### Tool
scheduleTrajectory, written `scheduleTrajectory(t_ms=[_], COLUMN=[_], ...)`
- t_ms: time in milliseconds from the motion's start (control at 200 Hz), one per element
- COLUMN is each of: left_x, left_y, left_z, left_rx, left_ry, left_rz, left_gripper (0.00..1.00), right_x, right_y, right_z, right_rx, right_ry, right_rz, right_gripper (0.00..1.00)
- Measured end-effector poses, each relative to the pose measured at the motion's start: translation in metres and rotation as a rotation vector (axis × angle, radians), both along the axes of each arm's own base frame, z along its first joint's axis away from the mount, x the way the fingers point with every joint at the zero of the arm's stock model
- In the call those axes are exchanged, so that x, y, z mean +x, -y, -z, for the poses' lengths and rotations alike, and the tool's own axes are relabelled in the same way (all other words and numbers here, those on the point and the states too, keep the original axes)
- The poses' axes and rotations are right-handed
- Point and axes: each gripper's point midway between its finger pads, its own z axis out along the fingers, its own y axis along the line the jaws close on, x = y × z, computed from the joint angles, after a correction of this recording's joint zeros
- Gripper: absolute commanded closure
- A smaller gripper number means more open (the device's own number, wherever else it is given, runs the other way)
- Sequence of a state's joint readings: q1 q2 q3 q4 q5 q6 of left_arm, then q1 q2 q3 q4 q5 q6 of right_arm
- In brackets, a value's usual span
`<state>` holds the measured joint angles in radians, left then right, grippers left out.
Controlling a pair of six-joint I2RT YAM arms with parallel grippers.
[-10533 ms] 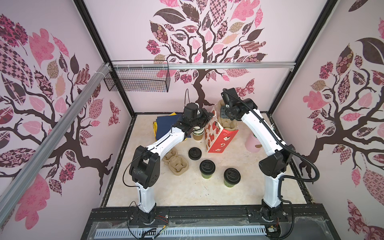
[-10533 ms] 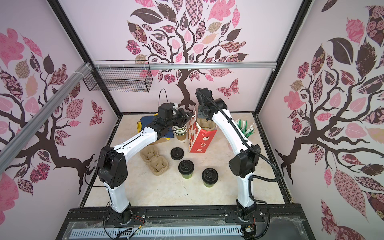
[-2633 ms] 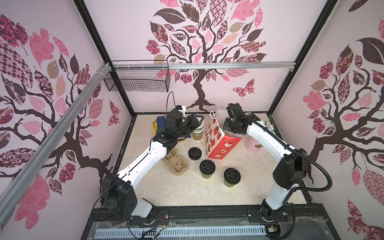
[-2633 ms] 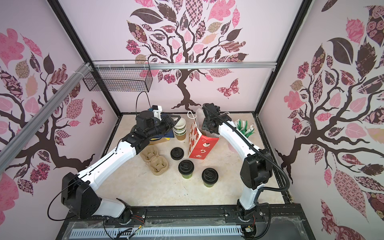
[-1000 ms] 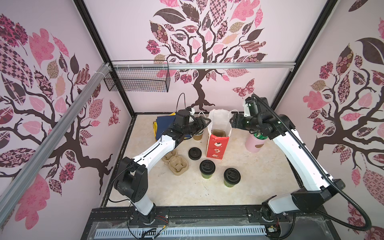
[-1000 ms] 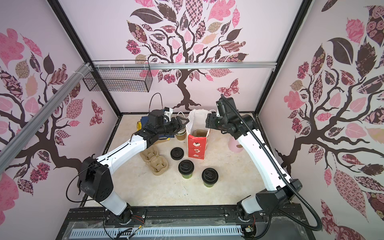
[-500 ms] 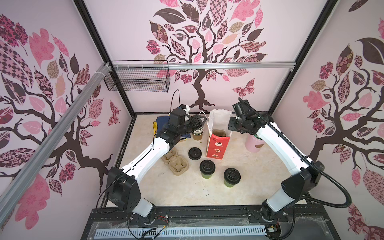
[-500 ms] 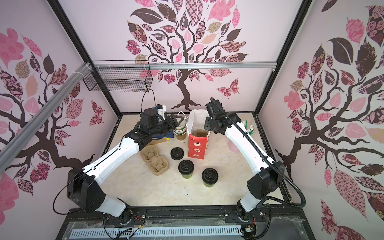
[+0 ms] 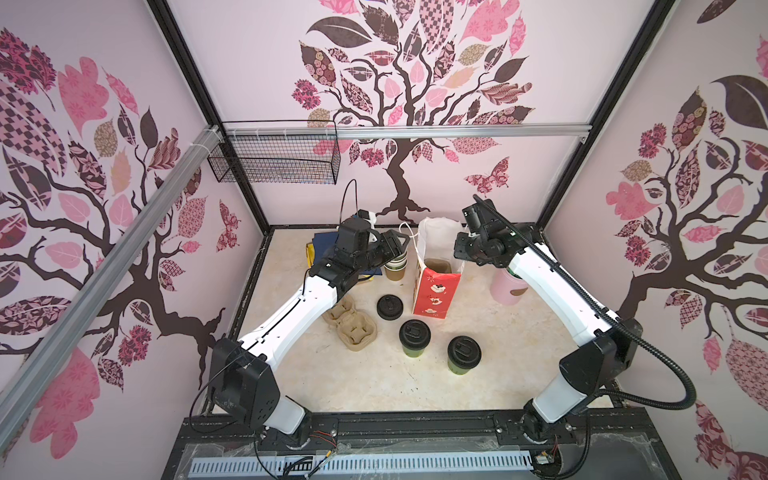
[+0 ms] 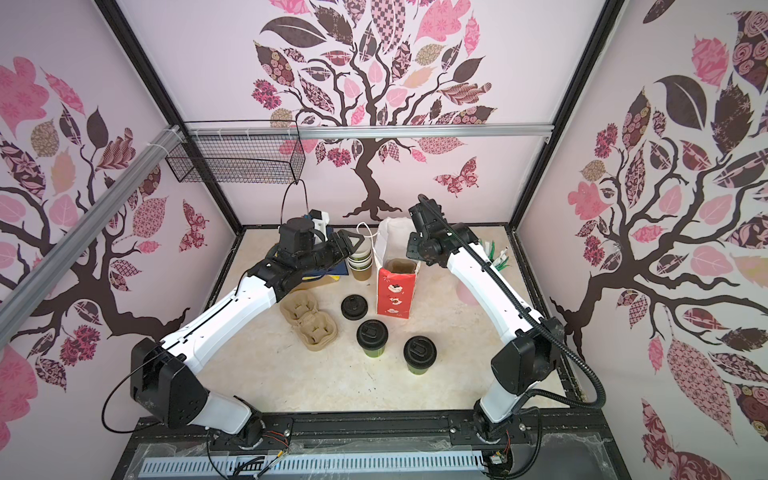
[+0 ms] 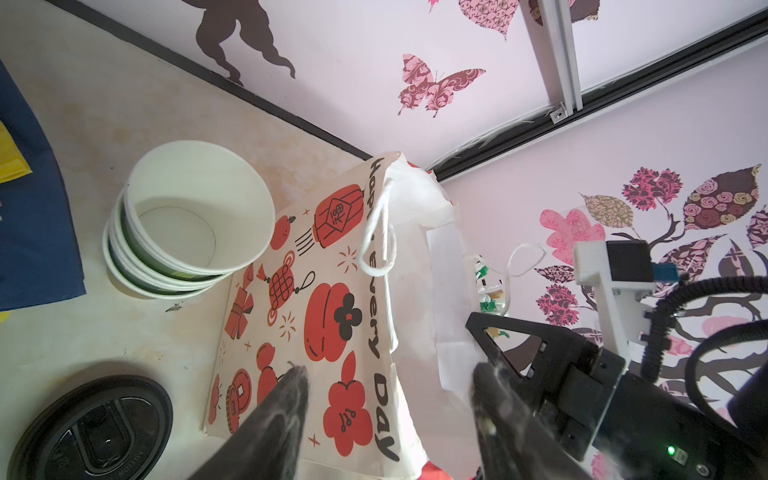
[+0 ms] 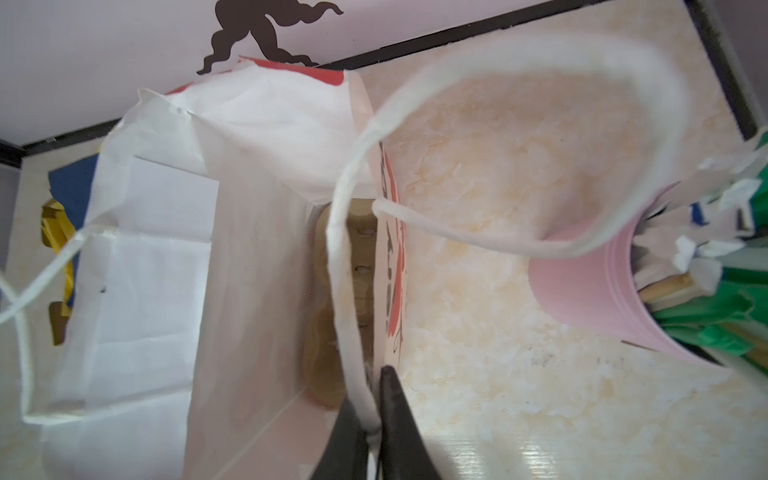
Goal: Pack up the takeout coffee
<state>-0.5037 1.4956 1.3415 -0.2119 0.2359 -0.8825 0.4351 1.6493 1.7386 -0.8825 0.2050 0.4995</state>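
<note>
Green cup (image 9: 414, 338) and second green cup (image 9: 464, 353) stand upright on the table (image 9: 374, 382), black lids on. They are side by side, not touching, in front of the bag (image 9: 434, 291) and outside it. The bag is red and upright with its mouth open, and a brown carrier (image 9: 440, 264) lies at its bottom. The right gripper (image 12: 372, 419) is at the bag's right rim, fingers together, clamped on the white cord handle (image 12: 338, 291); the rest of the cord loops loose over the table. The left gripper (image 11: 386, 374) hangs just beside the bag's left face with its fingers well apart and nothing held; the wrist view shows the printed paper beyond them, and contact cannot be told. In both top views this gripper sits above a stack of empty cups (image 9: 395, 268) that touches or nearly touches the bag's left side. A loose lid (image 9: 390, 307) lies flat between the stack and the green cup. A second carrier (image 9: 349, 328) lies left of the lid, partly under the left arm. A pink cup (image 9: 509, 286) stands right of the bag, partly hidden by the right arm; green and white packets (image 12: 706, 307) stick out of it.
</note>
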Motion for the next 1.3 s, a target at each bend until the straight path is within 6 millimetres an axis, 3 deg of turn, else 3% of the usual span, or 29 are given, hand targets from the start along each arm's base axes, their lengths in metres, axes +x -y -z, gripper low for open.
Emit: scheduleTrajectory(t_ms=[345, 690, 1295], left_x=[-0.007, -0.011, -0.016], left_y=[-0.006, -0.004, 0.008], left_z=[-0.014, -0.014, -0.007], left_rx=[0.002, 0.008, 0.004], left_ry=[0.034, 0.032, 0.007], left_rz=[-0.002, 0.022, 0.102], left_gripper=[0.35, 0.32, 0.29], right_x=[0.009, 0.006, -0.008], right_y=[0.023, 0.036, 0.035], right_z=[0.001, 0.004, -0.004], right_rx=[-0.040, -0.090, -0.060], right_ry=[-0.006, -0.030, -0.053], right_rz=[-0.069, -0.146, -0.177], right_gripper=[1.00, 1.00, 1.00])
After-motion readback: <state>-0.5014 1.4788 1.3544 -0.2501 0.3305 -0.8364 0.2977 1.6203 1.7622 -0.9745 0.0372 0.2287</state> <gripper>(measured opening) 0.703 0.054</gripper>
